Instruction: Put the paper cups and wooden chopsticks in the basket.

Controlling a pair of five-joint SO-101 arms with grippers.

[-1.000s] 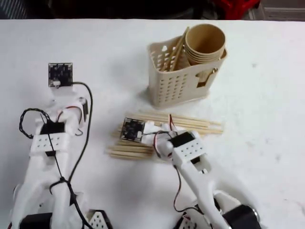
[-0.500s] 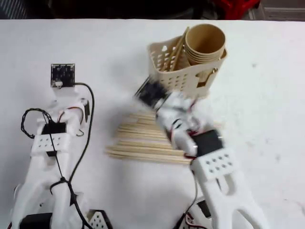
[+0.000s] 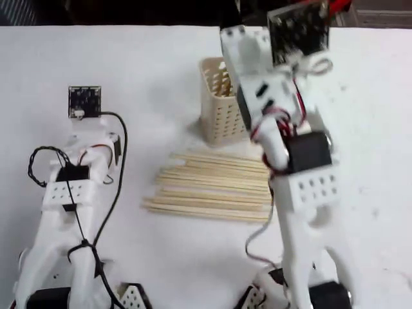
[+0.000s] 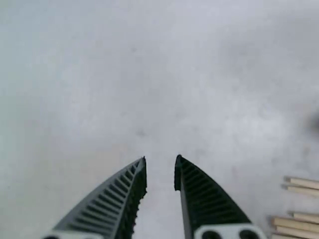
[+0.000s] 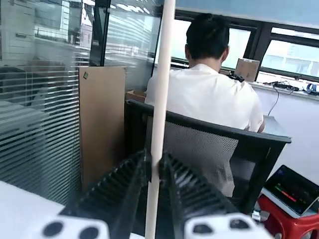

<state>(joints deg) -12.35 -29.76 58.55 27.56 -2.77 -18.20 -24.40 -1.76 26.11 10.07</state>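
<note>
- Our right gripper is clenched on one chopstick. The stick runs straight between the two ribbed fingers and reaches well past their tips, out into the air off the table.
- In the high view our right arm is lifted from the table and stands over the basket, covering its right part. We can make out just the basket's left wall and corner, with their rows of holes.
- The basket stands upright toward the far side of the table, just beyond the pile.
- The pile of chopsticks lies flat on the table between the basket and the arms' bases. The sticks lie side by side and run left to right, slightly fanned. Its right end passes under the raised right arm.
- Our left arm sits low at the left of the table, well apart from the pile and the basket. A black cable loops along it.
- Our left gripper is released. Its jaws stand a narrow gap apart with nothing between them, over bare table.
- In the left wrist view a few stick ends lie on the table off to one side, apart from that gripper.
</note>
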